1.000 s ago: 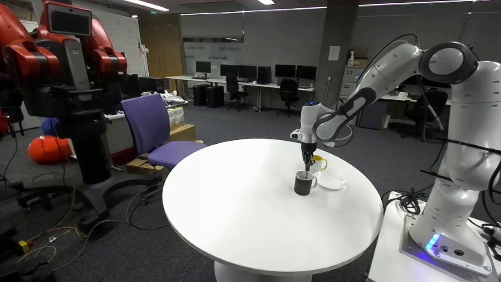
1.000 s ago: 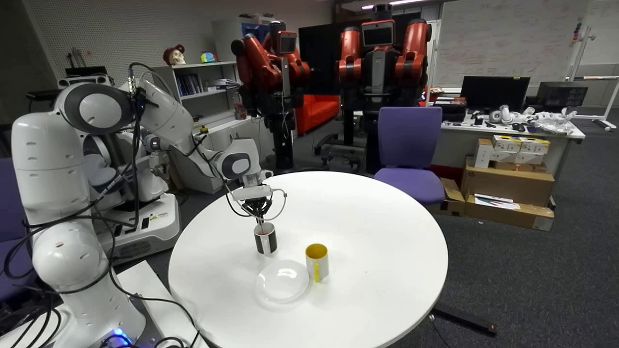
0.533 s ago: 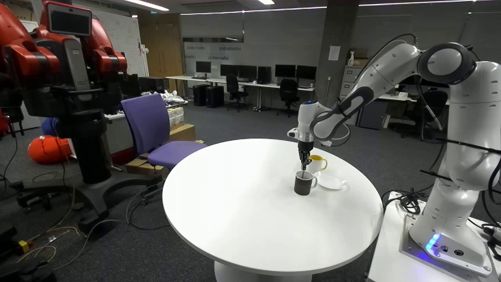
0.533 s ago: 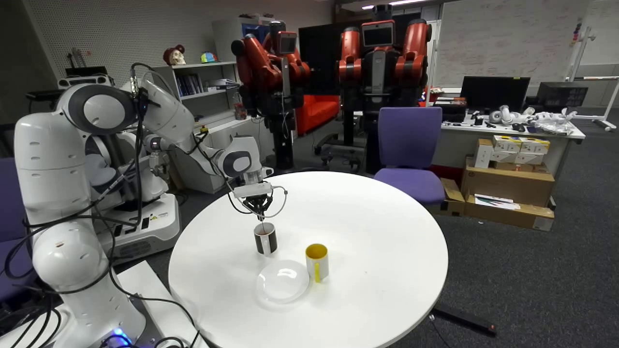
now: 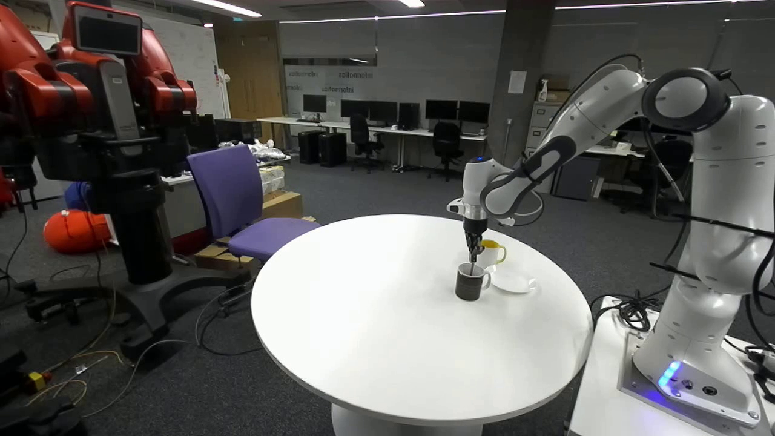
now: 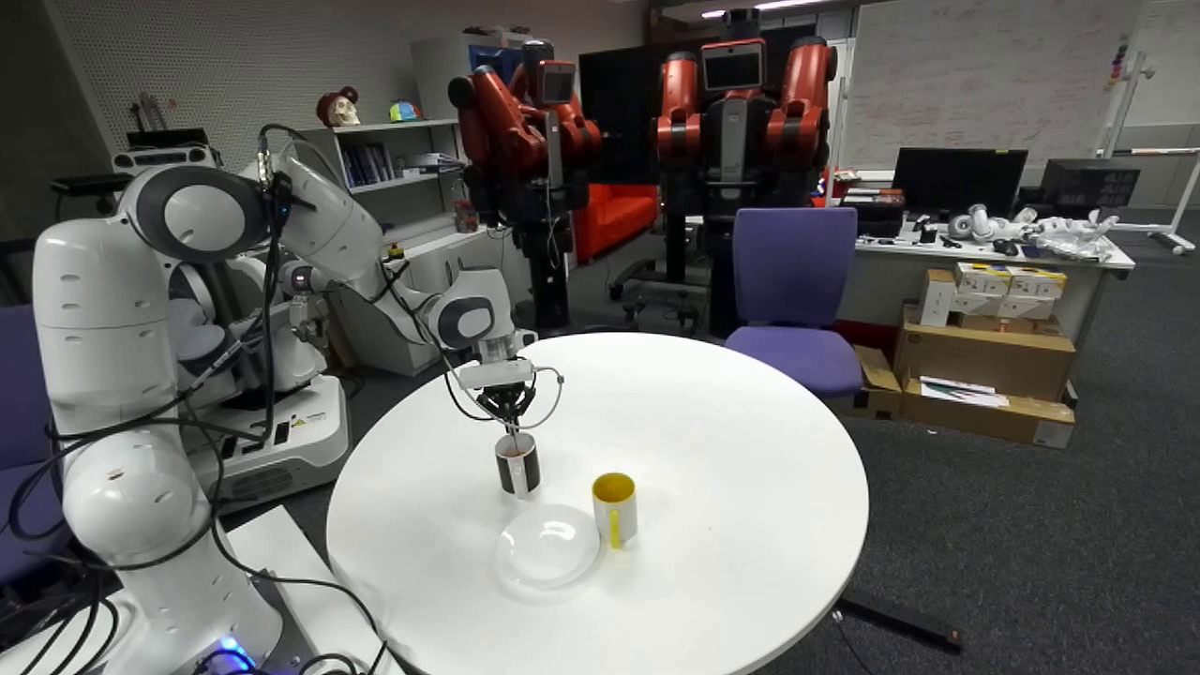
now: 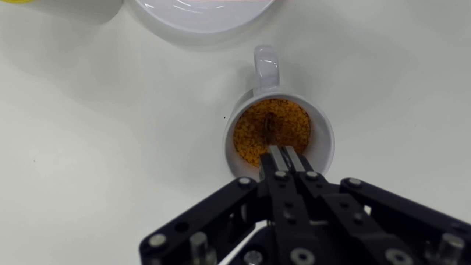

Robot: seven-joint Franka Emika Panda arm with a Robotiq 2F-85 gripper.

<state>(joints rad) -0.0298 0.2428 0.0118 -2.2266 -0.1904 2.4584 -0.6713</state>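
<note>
Utensil (image 5: 472, 267), thin and seemingly metal, stands in a dark mug (image 5: 468, 286), its lower end hidden in orange-brown contents (image 7: 294, 114). It should prove light, stiff and slippery, best held high on the stem. The gripper (image 7: 282, 148) is almost closed, pinching it between 2 fingers (image 7: 278, 159). Toward the near edge of the round table (image 6: 741, 591), in an exterior view, lies a white plate (image 6: 548, 548), beside 1 yellow-lined mug (image 6: 626, 518).

On the surface (image 6: 741, 450), a white plate (image 6: 548, 547) lies just beside a yellow-handled mug (image 6: 615, 511), while farther back in an exterior view stand a purple chair (image 6: 795, 272), cardboard boxes (image 6: 984, 361) and a desk (image 6: 1114, 260) bearing a black monitor (image 6: 961, 181).
</note>
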